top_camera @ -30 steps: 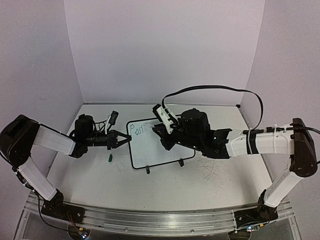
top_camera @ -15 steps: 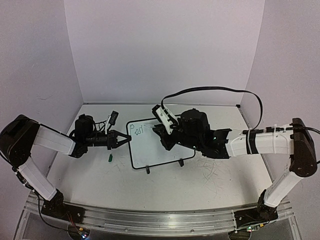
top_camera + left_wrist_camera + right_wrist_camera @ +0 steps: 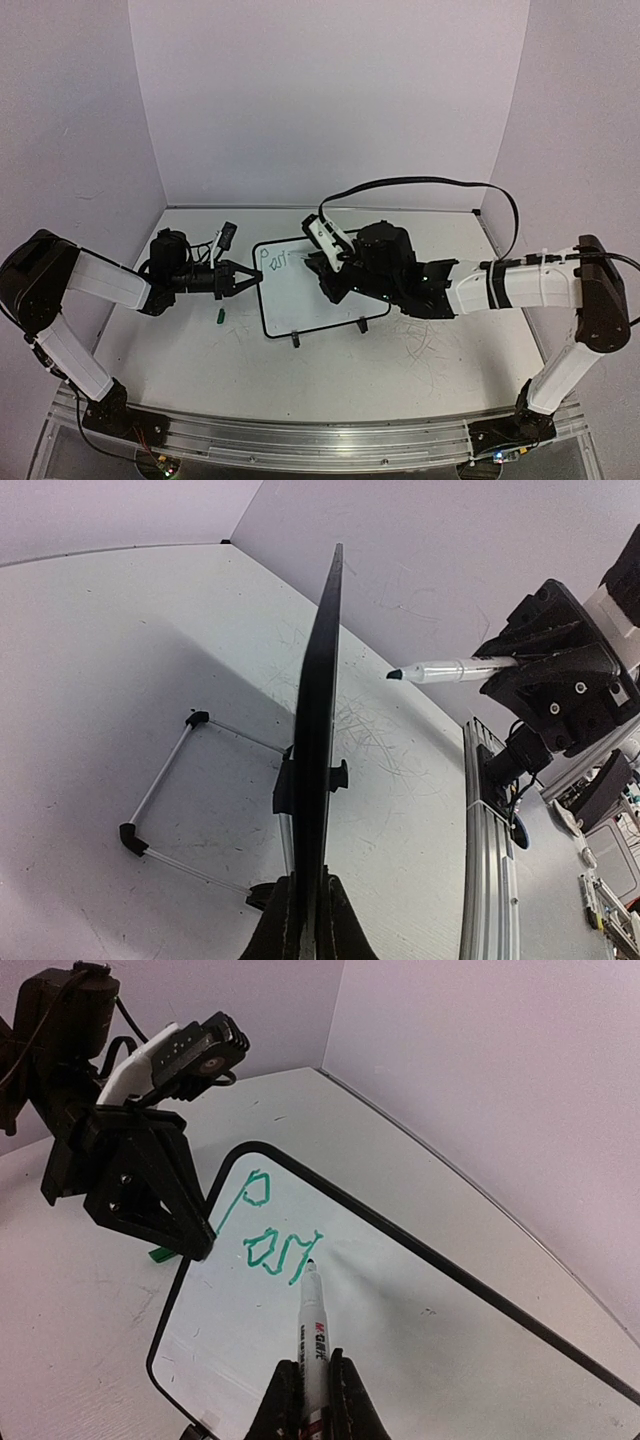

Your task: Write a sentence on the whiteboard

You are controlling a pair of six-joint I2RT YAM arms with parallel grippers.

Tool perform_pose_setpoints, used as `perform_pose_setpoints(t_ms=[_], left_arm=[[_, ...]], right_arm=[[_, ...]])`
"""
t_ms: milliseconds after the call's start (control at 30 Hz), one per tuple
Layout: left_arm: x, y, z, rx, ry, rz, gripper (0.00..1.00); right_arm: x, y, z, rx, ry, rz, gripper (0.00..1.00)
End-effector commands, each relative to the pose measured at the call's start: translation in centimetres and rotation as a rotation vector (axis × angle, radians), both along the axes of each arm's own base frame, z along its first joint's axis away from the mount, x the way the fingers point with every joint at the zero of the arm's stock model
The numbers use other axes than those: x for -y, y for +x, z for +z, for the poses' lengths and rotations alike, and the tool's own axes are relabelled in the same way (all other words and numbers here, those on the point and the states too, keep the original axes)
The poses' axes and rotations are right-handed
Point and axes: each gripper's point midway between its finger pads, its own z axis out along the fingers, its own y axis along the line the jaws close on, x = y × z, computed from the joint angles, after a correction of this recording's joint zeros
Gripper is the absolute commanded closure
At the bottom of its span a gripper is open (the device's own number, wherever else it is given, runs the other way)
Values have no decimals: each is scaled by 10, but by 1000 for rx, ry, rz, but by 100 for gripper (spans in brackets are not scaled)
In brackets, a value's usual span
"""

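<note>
Shifting a little to the left since half a second ago, my right hand [image 3: 312, 1388] has carried the marker [image 3: 313, 1325] back toward the green letters; nothing new is written, so I judge this a reposition between strokes. The sentence [image 3: 270, 1240] is only a "P" and a few letters near the whiteboard's [image 3: 420, 1340] upper left corner, so most of it remains. Its line runs along the board's long axis, left to right across the bench [image 3: 420, 370]. The marker's long axis points away from me, tip just beside the last stroke; from the left wrist it looks lifted off the face. My right hand is clamped on the marker, and my left hand [image 3: 240, 280] is clamped on the board's left edge, steadying it.
</note>
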Motion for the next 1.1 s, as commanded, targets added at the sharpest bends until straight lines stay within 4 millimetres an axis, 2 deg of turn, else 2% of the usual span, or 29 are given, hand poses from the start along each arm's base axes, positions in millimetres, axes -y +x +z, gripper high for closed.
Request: perform_pose_setpoints(t_ms=[0,167,533,1067], left_arm=[[1,5,21,102,-18,7,100],[1,4,20,101,-17,4,100],[1,3,20,103,-16,1,100],[0,2,21,107,-18,1,100]], right_arm=[[-2,13,20,39,53,-65,100],[-8,13,12,25,50,-52,100],[-8,19,27,51,99,-84,100],[-8,26,18,46,72,-118,100]])
